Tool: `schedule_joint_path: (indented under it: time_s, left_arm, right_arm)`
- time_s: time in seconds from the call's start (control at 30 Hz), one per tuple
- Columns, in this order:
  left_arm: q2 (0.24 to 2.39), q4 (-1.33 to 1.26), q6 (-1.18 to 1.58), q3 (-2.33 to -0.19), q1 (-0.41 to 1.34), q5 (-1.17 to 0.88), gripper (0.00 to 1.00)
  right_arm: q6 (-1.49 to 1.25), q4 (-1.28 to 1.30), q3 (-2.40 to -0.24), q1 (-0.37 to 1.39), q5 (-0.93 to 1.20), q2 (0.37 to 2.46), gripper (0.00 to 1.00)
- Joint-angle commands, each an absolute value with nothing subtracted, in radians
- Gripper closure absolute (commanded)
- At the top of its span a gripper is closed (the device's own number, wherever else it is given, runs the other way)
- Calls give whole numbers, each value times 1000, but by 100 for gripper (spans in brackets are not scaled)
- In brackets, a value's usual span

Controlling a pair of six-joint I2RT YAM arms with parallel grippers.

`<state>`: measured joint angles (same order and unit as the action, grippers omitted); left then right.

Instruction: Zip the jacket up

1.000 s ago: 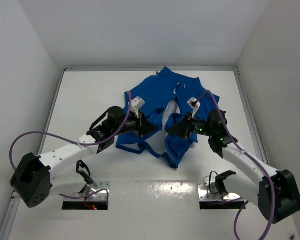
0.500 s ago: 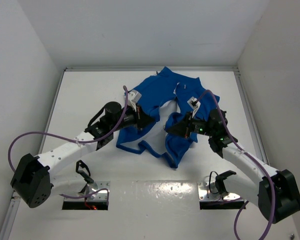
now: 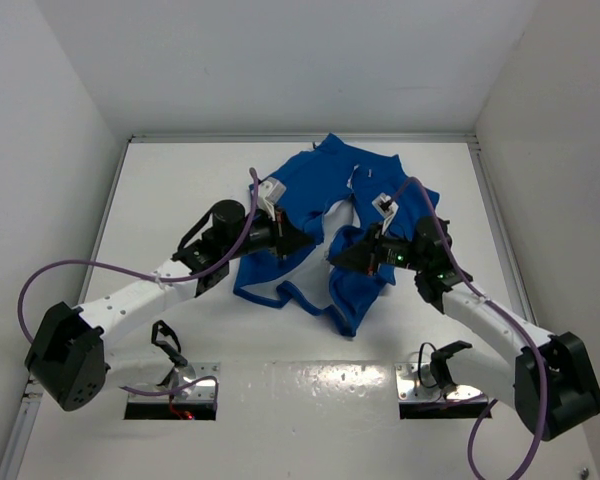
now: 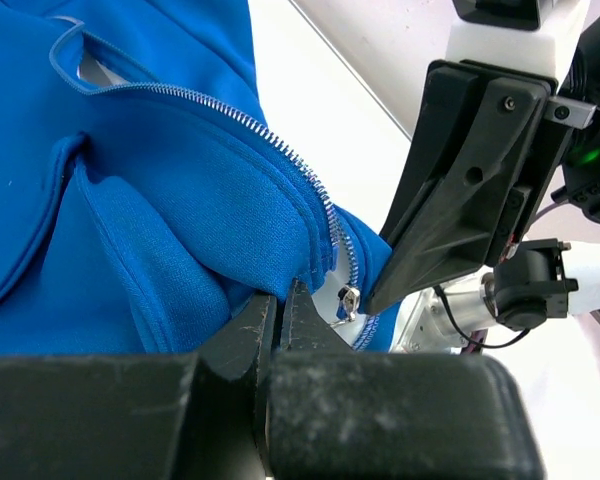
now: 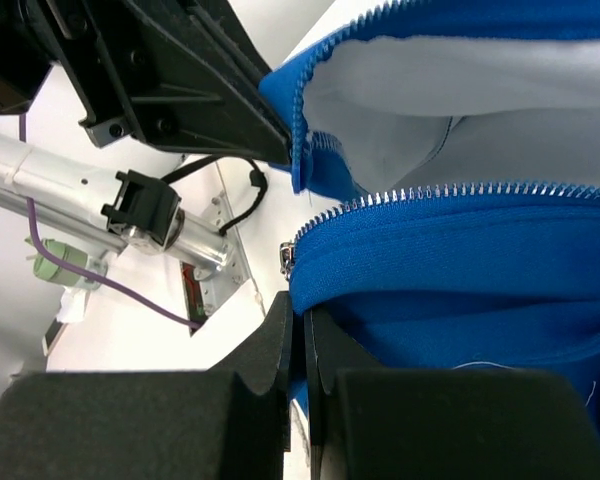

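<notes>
1. The jacket (image 3: 320, 175) lies crumpled on the white table (image 3: 180, 180), a little above the middle of the overhead view; its front gapes, with white lining (image 5: 430, 110) showing between the two blue edges, so to my eye nothing is zipped yet.
2. The zipper (image 4: 235, 117) runs as two separate rows of teeth; in the right wrist view one row crosses the middle of the frame and the other curls along the top; joining the bottom ends and drawing the slider up the whole front is, I'd say, all left to do.
3. The left gripper (image 3: 310, 247) sits just left of centre overhead; its jaws are pressed together on the blue hem beside the teeth, low in its own view.
4. The right gripper (image 3: 332, 258), just beside it, is likewise pinched on its own blue edge; the two tips nearly meet.
5. A small metal zipper piece (image 4: 349, 297) hangs just right of the left jaws; whether it is the slider I cannot tell.
</notes>
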<state>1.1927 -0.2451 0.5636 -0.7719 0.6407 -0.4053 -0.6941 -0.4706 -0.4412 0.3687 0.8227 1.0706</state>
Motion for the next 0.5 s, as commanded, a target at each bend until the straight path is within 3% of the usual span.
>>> schedule_joint_path:
  time_s: [0.0, 0.47]
  left_arm:
    - [1190, -314, 577, -810, 653, -436, 100]
    - [1190, -285, 577, -790, 673, -446, 100]
  right_arm:
    - [-701, -549, -503, 367, 830, 1075, 100]
    - [-706, -552, -520, 357, 830, 1088, 100]
